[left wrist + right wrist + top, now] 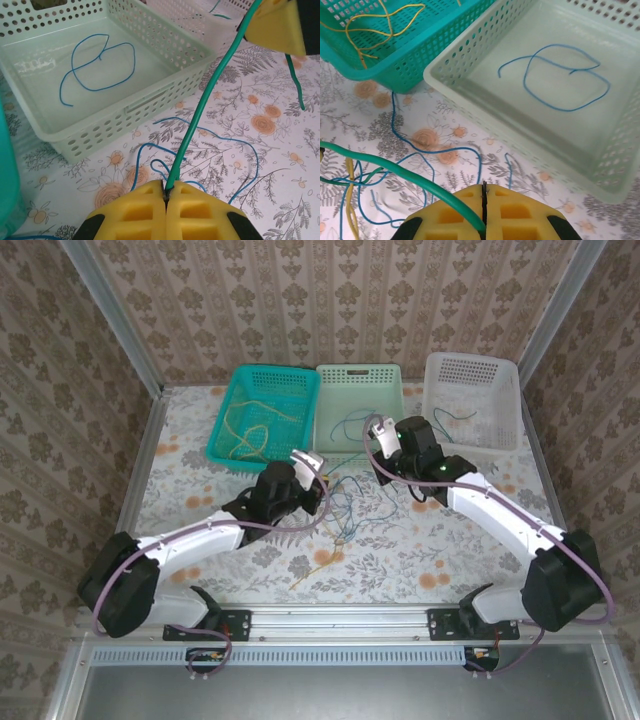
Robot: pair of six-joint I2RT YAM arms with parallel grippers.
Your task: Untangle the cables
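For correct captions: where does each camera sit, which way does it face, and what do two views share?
Top external: above and behind, looking down on the table; left arm, right arm show.
Left wrist: over the left gripper, shut on a green cable, facing the pale green basket.
Right wrist: over the right gripper, shut on that cable, facing that basket.
Shared: wrist views show the basket's blue cable.

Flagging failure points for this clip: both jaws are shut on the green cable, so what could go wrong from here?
1. The green cable runs nearly straight between the left jaws and the right jaws; pulling them apart could slip it from one grip.
2. Blue cables cross it on the table, so lifting may drag them along or tighten the tangle.
3. The pale green basket stands close; a loose end might catch its rim.
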